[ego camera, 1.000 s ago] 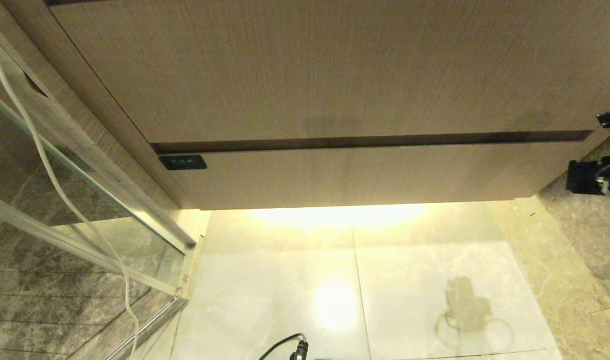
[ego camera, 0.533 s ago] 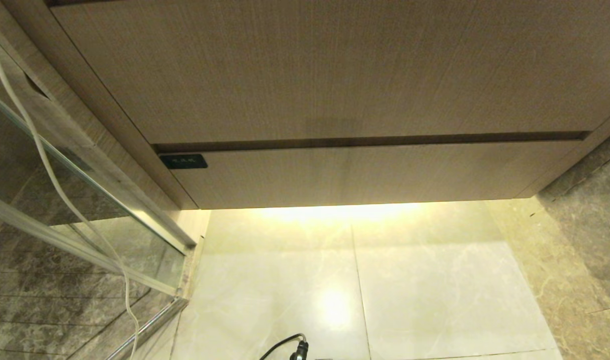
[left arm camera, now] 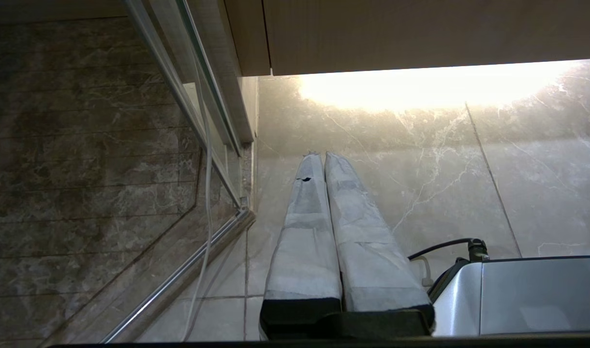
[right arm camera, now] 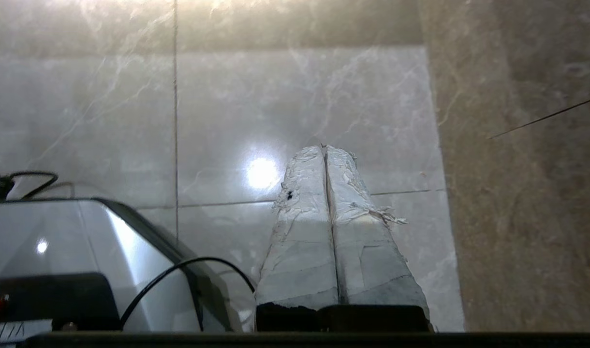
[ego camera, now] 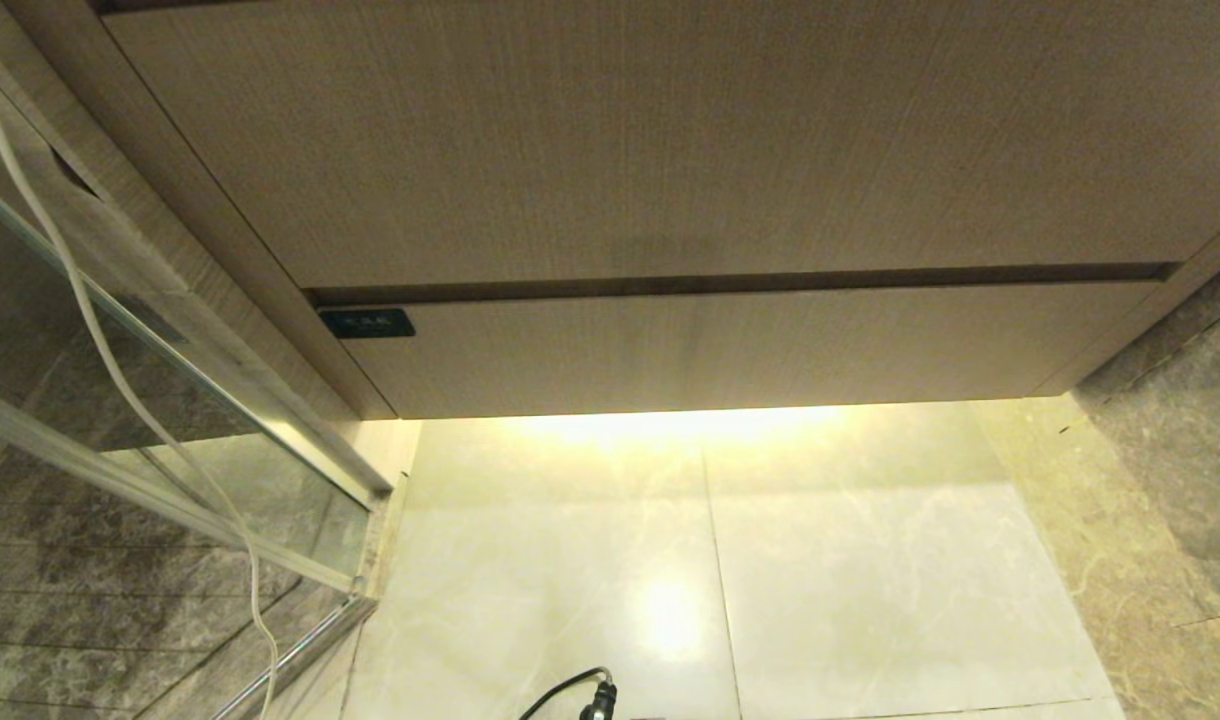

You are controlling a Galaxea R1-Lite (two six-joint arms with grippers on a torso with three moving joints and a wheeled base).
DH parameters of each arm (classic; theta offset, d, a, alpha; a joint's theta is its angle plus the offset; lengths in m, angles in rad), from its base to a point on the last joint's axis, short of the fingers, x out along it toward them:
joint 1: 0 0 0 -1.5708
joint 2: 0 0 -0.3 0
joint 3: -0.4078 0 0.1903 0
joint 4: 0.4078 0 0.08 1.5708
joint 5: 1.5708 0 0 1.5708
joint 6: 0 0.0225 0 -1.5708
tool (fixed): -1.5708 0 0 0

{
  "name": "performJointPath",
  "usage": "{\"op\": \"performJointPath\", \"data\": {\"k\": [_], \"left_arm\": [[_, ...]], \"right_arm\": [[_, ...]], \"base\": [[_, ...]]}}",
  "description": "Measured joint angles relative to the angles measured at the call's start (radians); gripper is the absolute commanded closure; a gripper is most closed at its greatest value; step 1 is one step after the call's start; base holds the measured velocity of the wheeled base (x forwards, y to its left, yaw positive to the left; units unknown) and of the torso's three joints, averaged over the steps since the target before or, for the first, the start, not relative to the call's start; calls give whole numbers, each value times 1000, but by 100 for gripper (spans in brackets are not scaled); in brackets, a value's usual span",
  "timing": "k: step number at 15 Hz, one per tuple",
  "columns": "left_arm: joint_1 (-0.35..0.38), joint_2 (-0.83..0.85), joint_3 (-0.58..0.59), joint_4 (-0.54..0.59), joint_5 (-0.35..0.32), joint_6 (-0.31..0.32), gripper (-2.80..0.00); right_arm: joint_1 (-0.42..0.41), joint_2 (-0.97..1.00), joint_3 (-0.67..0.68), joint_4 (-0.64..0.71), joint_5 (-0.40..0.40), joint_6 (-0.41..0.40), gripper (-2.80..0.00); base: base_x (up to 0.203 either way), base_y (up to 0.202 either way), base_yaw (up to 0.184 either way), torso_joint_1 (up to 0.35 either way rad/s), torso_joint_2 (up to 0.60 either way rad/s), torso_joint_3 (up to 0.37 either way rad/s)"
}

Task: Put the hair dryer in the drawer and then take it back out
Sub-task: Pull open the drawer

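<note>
The drawer (ego camera: 730,345) is seen in the head view fully pushed in, its flat wood-grain front flush below the taller wood-grain panel (ego camera: 650,150), with a dark gap between the two and a small dark label (ego camera: 366,323) at the front's left end. The hair dryer is seen in none of the views, so its place cannot be told. A strip of warm light falls on the pale marble floor (ego camera: 850,560) beneath the drawer. At the left, a glass partition in a metal frame (ego camera: 170,500) is seen, with a white cord (ego camera: 120,380) hanging in front of it. Neither arm appears in the head view. In the left wrist view, the left gripper (left arm camera: 319,155) is held low over the floor beside the robot's grey base (left arm camera: 517,295), its taped jaws pressed together on nothing. In the right wrist view, the right gripper (right arm camera: 324,147) is likewise pointed at the floor tiles, its taped jaws closed and empty.
</note>
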Motion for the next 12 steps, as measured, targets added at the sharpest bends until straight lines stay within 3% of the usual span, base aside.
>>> {"op": "performJointPath", "data": {"k": [6, 12], "left_arm": [[0, 0, 0, 0, 0, 0, 0], [0, 0, 0, 0, 0, 0, 0]], "right_arm": [[92, -98, 24, 25, 6, 25, 0], [126, -292, 26, 25, 6, 31, 0]], "base": [[0, 0, 0, 0, 0, 0], [0, 0, 0, 0, 0, 0]]}}
